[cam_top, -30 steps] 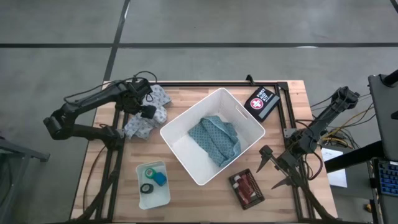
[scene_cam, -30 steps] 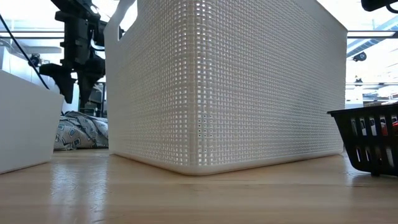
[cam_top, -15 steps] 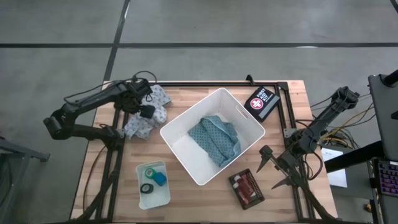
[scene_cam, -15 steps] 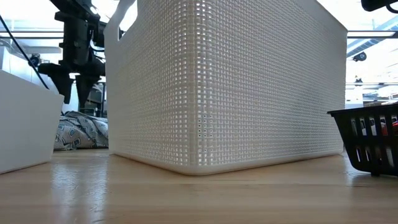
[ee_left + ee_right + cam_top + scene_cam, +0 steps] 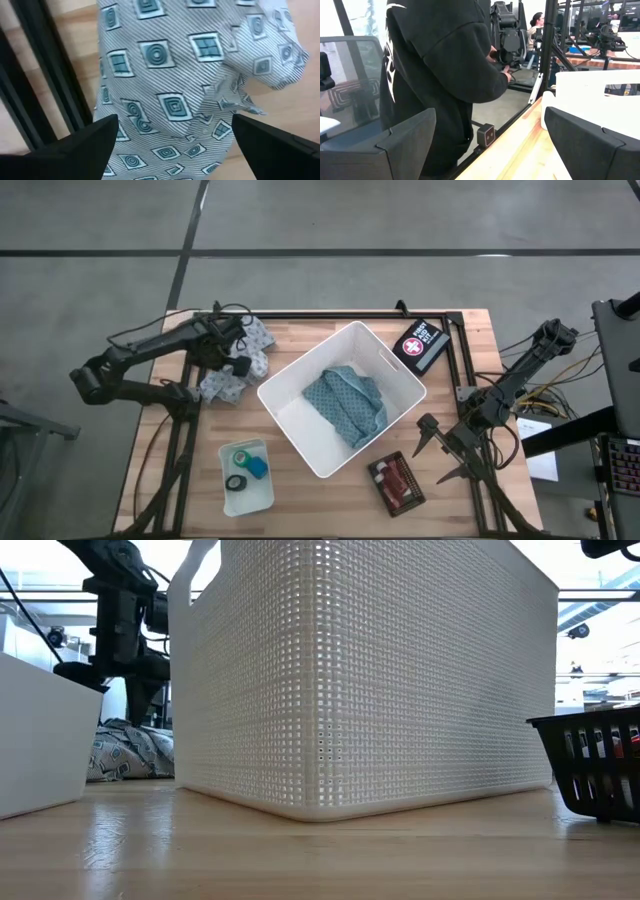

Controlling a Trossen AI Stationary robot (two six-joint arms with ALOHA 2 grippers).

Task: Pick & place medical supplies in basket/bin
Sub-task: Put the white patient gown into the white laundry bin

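Observation:
A crumpled white cloth with teal square patterns (image 5: 232,372) lies on the table's far left part, also in the left wrist view (image 5: 170,75) and low view (image 5: 125,750). My left gripper (image 5: 233,352) hangs just above it, pointing down and open, one finger toward each side of the heap (image 5: 172,145). The white bin (image 5: 395,375) stands slantwise mid-table with a teal cloth (image 5: 350,405) lying in it. My right gripper (image 5: 428,452) waits open at the table's right edge, pointing level (image 5: 490,145).
A small translucent tray (image 5: 262,498) with a tape roll and a blue item stands near left. A dark case with red contents (image 5: 397,483) lies near right, a black first-aid case (image 5: 422,343) far right. A person in a black hoodie (image 5: 440,65) stands beside the table.
My left gripper has sunk toward the patterned cloth and opened wider. The cloth has stayed where it was.

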